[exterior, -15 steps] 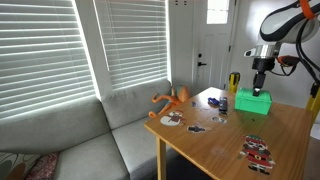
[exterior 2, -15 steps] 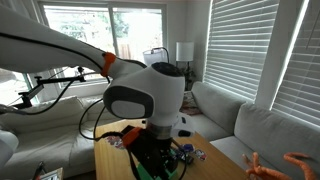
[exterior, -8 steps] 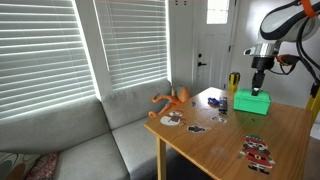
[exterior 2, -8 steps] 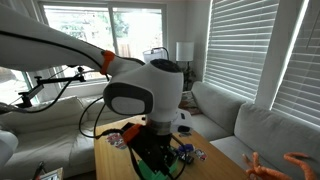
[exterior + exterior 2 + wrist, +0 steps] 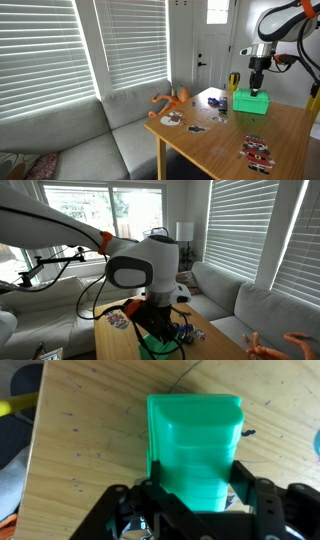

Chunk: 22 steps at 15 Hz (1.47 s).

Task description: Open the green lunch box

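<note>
— Where does the green lunch box [image 5: 195, 445] sit?
— On the light wooden counter [image 5: 90, 470]. In the wrist view it stretches toward 12 o'clock from the gripper [image 5: 196, 488], whose jaws pinch its middle at both sides.
— Its look?
— Smooth, glossy plastic; rectangular, with a stepped lid and rounded corners.

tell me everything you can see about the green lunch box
The green lunch box is bright green, rectangular, plastic-looking, with rounded corners and a stepped, ridged lid that appears to be on. It lies flat on the wooden table; in an exterior view the box sits toward the table's back end. The gripper comes down from above, its fingers closed against the two long sides near the middle. Nothing else is seen touching it.
</note>
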### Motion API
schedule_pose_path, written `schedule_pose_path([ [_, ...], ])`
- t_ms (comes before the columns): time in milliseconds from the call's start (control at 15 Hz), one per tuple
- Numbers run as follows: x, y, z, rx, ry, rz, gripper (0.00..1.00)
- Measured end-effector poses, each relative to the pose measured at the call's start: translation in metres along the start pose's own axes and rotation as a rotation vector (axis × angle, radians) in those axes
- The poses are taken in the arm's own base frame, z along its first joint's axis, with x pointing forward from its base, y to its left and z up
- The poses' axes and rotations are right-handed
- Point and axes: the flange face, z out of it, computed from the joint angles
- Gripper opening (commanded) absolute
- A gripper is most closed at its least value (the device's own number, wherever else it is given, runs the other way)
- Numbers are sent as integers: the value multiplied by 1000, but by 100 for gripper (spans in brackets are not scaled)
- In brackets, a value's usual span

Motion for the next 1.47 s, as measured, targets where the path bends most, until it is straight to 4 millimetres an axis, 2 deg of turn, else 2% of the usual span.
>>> schedule_pose_path([
  [267,7,-11,-7,-100,-1,-77,44],
  [867,9,-31,-5,-287,-8,-198,44],
  [933,10,-35,-4,-314,-9,-210,69],
  [1333,9,-41,-3,-350,-11,-219,69],
  [1400,9,-41,-3,-350,-11,-219,44],
  [1467,9,-41,-3,-350,-11,-219,44],
])
